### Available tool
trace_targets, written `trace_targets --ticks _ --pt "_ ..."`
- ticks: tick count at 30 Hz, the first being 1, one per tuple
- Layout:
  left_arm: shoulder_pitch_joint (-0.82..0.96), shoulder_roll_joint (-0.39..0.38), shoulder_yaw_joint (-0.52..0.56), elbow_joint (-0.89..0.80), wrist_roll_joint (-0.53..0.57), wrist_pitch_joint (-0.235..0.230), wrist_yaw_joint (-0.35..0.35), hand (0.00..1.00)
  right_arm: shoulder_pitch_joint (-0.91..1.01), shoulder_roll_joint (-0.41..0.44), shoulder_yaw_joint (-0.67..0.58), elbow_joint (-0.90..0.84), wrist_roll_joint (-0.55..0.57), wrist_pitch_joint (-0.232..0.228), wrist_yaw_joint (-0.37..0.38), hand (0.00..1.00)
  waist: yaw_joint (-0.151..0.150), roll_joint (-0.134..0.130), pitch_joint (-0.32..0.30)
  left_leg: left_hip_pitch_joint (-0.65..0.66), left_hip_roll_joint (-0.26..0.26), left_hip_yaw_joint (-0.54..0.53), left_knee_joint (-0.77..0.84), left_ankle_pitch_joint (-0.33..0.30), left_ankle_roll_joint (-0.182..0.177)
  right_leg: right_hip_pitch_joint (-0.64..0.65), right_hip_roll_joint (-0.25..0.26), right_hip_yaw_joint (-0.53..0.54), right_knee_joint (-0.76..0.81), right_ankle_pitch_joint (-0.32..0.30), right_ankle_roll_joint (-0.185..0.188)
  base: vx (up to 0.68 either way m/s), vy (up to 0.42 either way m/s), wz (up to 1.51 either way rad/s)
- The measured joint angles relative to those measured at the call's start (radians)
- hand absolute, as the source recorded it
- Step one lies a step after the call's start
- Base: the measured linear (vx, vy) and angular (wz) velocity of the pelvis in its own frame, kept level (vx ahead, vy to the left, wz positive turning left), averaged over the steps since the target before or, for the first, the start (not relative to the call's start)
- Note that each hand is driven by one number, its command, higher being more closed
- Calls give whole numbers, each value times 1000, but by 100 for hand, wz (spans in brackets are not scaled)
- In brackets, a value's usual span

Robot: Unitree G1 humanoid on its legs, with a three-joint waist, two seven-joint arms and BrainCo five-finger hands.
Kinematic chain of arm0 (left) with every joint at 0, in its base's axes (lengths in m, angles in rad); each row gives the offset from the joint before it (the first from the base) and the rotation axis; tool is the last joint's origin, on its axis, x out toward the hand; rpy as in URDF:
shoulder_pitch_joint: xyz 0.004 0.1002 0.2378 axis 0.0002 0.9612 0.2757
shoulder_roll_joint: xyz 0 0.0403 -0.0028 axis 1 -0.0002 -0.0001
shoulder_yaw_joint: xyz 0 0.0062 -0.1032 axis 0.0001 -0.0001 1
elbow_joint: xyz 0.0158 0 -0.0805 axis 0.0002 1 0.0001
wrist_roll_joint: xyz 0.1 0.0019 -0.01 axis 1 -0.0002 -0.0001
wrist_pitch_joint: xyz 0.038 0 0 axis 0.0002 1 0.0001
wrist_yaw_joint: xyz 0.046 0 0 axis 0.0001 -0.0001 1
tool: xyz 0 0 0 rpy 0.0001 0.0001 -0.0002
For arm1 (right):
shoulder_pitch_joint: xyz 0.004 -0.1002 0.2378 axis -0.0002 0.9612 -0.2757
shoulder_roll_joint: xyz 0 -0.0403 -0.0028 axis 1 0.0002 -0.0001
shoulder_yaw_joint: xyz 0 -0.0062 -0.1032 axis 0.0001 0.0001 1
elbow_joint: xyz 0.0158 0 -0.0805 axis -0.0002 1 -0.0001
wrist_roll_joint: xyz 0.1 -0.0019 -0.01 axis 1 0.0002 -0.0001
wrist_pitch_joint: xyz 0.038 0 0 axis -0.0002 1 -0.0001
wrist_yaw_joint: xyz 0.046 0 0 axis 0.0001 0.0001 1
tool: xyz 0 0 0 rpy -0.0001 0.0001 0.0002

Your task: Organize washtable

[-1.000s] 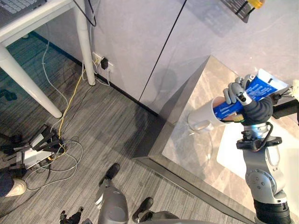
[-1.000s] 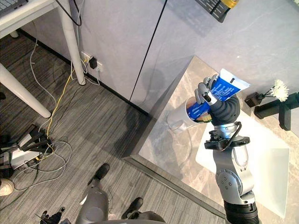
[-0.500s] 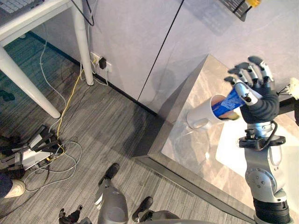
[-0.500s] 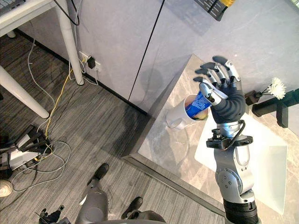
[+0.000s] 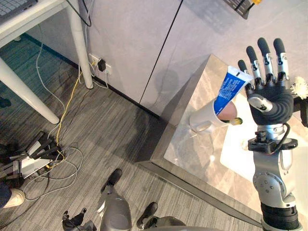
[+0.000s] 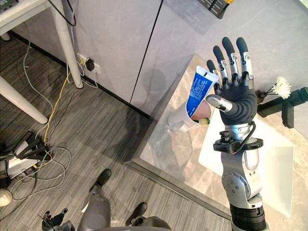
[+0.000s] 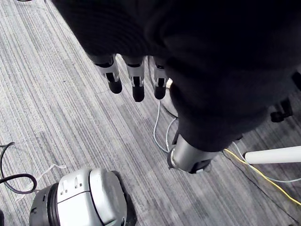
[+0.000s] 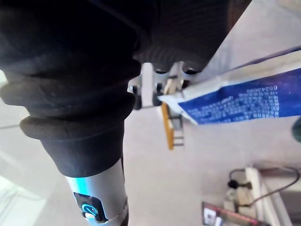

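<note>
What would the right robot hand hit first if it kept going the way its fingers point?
Likely the grey wall behind the counter. The open right robot hand points at it, with the tube in the cup off to its side. Depth is unclear.

Well left of the right hand [image 5: 269, 98], white table legs [image 5: 29, 95] stand by tangled cables [image 5: 36, 156]; nearer, seemingly a wall socket [image 5: 96, 61].

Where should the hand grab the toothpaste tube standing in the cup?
Probably the exposed upper part of the toothpaste tube, pinched across its flat faces below the crimped end and approached from above, since its lower end sits inside the white cup. The right hand is open beside it.
</note>
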Motion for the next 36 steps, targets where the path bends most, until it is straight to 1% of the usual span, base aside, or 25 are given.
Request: trace_targets --ticks 5,8,9,10,11,12,13,14,15,16,17,19,21,22,24,25,26,27,29,30,31,32,33,34,36 --pt "0 0 0 1 0 0 0 0 -4 3 -11 0 -1 0 -7 0 -2 5 -1 4 -1 2 1 -1 -1 1 -2 1 2 0 0 0 0 0" --pt "-3 -1 0 22 -1 1 1 0 -4 8 -49 1 -2 0 -24 0 -3 22 -8 11 -2 8 2 2 3 1 -4 4 2 0 0 -6 5 -3" --pt "-4 -3 0 34 -1 1 1 0 -4 15 -77 2 -3 -1 -27 0 -4 36 -13 17 -2 15 2 2 4 3 -5 10 4 0 0 -17 14 -13" --pt "-4 -3 0 41 -1 1 1 0 -4 22 -88 2 -4 -1 -27 0 -5 41 -16 21 -1 19 2 2 4 3 -5 12 4 0 0 -36 25 -20" --pt "-4 -4 1 52 -1 1 1 0 -2 35 -112 2 -10 -2 -34 0 -9 55 -25 27 0 27 2 2 4 4 -6 20 5 1 -1 -25 16 -16" --pt "-4 -6 1 59 -1 1 1 0 -1 43 -128 2 -12 -3 -44 0 -20 67 -34 29 0 30 2 2 4 4 -7 28 6 1 -1 -42 33 -15" --pt "-4 -12 1 63 -1 1 1 0 4 44 -149 4 -13 -7 -53 0 -32 86 -47 32 0 34 2 2 4 5 -8 32 6 2 -1 -29 27 -10" --pt "-5 -14 0 64 -1 1 1 0 10 45 -164 4 -15 -10 -60 0 -35 94 -52 35 0 38 2 2 4 5 -9 34 6 2 -2 -31 30 -20" --pt "-5 -15 1 73 -1 1 1 0 29 56 -205 7 -30 -23 -73 0 -41 112 -69 44 1 53 1 2 5 6 -11 44 6 3 -1 -14 18 -20" --pt "-4 -15 1 80 -1 1 1 0 36 64 -219 9 -38 -26 -75 0 -44 117 -76 48 2 57 0 1 6 7 -11 50 6 3 -1 -4 25 -25" --pt "0 -17 1 93 -1 1 1 0 48 87 -251 23 -50 -37 -95 0 -59 133 -87 65 1 67 -2 -1 9 18 -14 61 5 4 0 0 27 -24" --pt "1 -25 1 103 -1 1 1 0 81 111 -294 38 -62 -40 -119 0 -61 148 -111 74 2 85 -3 -6 13 18 -17 75 4 6 1 -1 25 -26" --pt "2 -47 0 109 -2 1 1 0 137 152 -340 74 -91 -39 -163 0 -78 176 -147 84 1 104 -6 -8 17 18 -21 91 -1 11 3 2 32 -21" --pt "4 -53 1 112 -2 1 1 0 150 166 -347 80 -92 -39 -174 0 -83 183 -152 88 1 109 -8 -9 17 19 -21 95 -1 11 4 -3 27 -27" --pt "6 -81 1 125 -3 2 0 0 207 217 -384 92 -134 -34 -216 0 -84 214 -173 112 8 143 -17 -11 21 21 -23 126 -1 15 3 -5 21 -37" --pt "6 -91 1 126 -3 2 0 0 219 228 -398 93 -142 -34 -225 0 -86 222 -178 116 8 147 -18 -12 22 21 -24 131 0 15 4 -8 17 -36" --pt "6 -107 1 128 -5 1 0 0 241 249 -427 98 -187 -33 -257 0 -85 236 -187 129 10 164 -20 -14 24 24 -24 144 0 16 4 -5 12 -29" --pt "8 -106 2 131 -5 3 -2 0 246 266 -459 118 -230 -26 -287 0 -90 250 -198 140 13 174 -20 -17 24 31 -24 150 -1 16 4 -4 6 -24" --pt "9 -107 2 131 -5 3 -12 0 254 279 -501 150 -302 -11 -340 0 -99 264 -215 149 17 185 -20 -20 23 40 -23 151 -3 15 4 -7 -3 -11" --pt "9 -107 0 131 -5 2 -18 0 265 279 -523 172 -385 13 -378 0 -106 274 -227 158 19 193 -22 -21 23 43 -22 158 -4 16 4 -3 -5 -13" --pt "9 -107 -3 131 -5 1 -17 0 272 279 -543 194 -525 53 -440 0 -108 283 -232 167 20 196 -22 -22 22 51 -21 161 -7 15 4 -2 -5 -11" --pt "8 -107 -5 131 -5 1 -17 0 278 282 -562 211 -581 70 -466 0 -108 287 -236 170 21 197 -23 -23 21 54 -21 161 -9 15 4 -21 -6 -10" --pt "7 -106 -8 133 -5 0 -16 0 283 296 -621 258 -686 108 -525 0 -108 293 -246 178 24 203 -33 -23 20 54 -20 165 -10 15 4 -22 -6 -8" --pt "6 -106 -9 136 -5 0 -16 0 283 306 -649 279 -716 121 -548 0 -108 294 -248 181 26 204 -39 -23 19 54 -19 165 -10 14 4 -20 -8 -8" --pt "5 -106 -13 146 -3 -3 -8 0 283 333 -721 363 -802 167 -627 0 -109 299 -251 186 33 209 -39 -23 20 57 -19 166 -9 14 4 -3 -16 -6"
